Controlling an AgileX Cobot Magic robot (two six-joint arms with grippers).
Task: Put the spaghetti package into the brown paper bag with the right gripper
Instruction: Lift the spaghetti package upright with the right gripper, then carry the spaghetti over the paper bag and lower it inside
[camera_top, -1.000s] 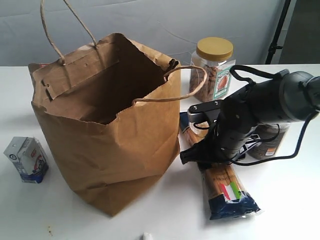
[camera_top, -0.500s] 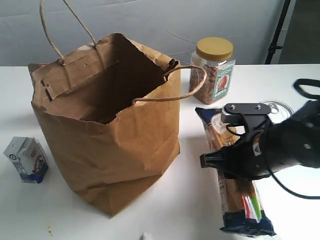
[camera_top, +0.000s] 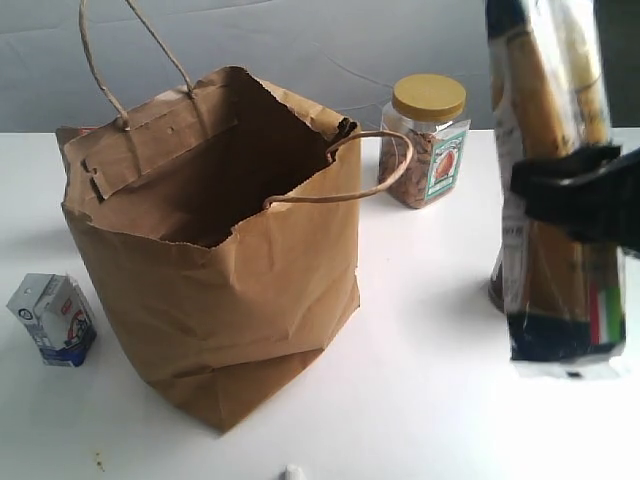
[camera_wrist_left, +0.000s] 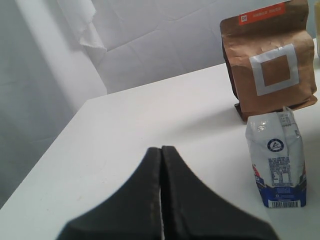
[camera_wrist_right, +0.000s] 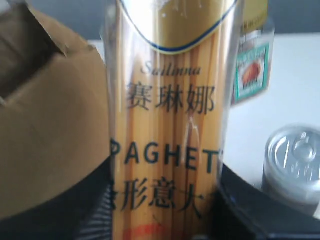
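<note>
The spaghetti package hangs upright in the air at the right of the exterior view, its navy bottom end above the table. My right gripper is shut on its middle, black fingers pressing both sides of the pack. The brown paper bag stands open at the centre-left, its cord handles up, well to the left of the package; its rim shows beside the pack in the right wrist view. My left gripper is shut with nothing in it, over bare table.
A yellow-lidded jar stands behind the bag to the right. A silver-topped can stands behind the lifted pack. A small blue-white carton stands left of the bag, and a brown pouch with a white square label stands beyond it.
The right gripper lifted the spaghetti package off the table, swung it from lying flat to upright, and moved it up and to the right. The bag and the left gripper stayed still.
</note>
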